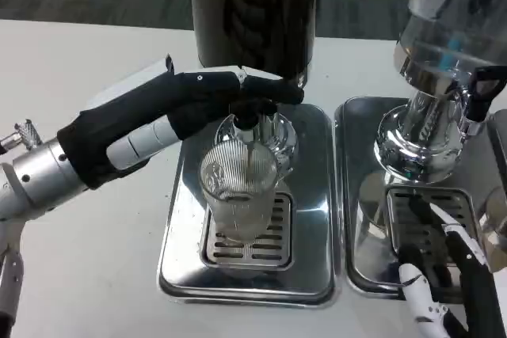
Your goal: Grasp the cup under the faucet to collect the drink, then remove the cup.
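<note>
A clear ribbed cup stands upright on the slotted grate of the left steel drip tray, directly under the chrome faucet of a dark drink dispenser. My left hand reaches in from the left above the cup, its outstretched fingers lying on top of the faucet's black handle and its thumb hanging lower, away from the cup. The cup's lower part looks cloudy; I cannot tell how full it is. My right hand hovers at the lower right over the other tray, fingers apart and holding nothing.
A second dispenser with a chrome base and a black tap stands on the right steel tray. Bare white table lies left of the trays and along the front edge.
</note>
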